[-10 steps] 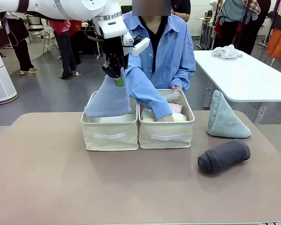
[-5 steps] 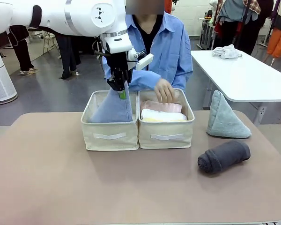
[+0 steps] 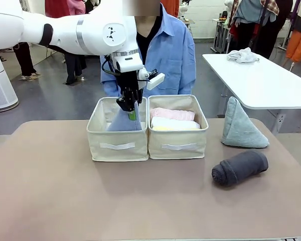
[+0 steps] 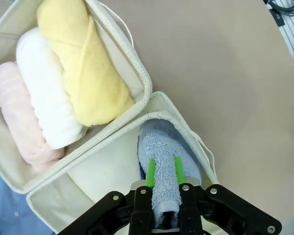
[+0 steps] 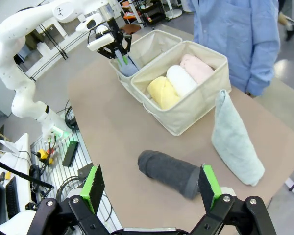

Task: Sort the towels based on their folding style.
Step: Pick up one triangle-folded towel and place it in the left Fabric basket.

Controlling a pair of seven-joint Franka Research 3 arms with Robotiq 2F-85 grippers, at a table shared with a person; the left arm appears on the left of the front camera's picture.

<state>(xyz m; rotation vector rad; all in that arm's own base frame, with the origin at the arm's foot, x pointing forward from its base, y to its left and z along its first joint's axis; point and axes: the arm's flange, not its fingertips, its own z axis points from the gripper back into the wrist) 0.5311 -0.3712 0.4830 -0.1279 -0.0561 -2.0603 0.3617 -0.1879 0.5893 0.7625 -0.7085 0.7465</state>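
The left claw (image 3: 132, 111), clamped on the tip of the blue cone towel (image 3: 121, 123), had sunk it deeper into the left bin (image 3: 118, 145); the person (image 3: 163, 55) had drawn back from the right bin (image 3: 178, 146), so release looked next.

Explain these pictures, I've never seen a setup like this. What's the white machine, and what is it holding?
It's a robot with two white arms at a table, facing a person in a blue shirt. One picture looks across the table; the other two come from cameras on each wrist. The left gripper is pinching a blue cone-shaped towel inside the left basket. The right basket holds a pink roll, a white roll and a yellow roll. A teal cone towel and a dark grey roll sit on the table. The right gripper hangs open above them.
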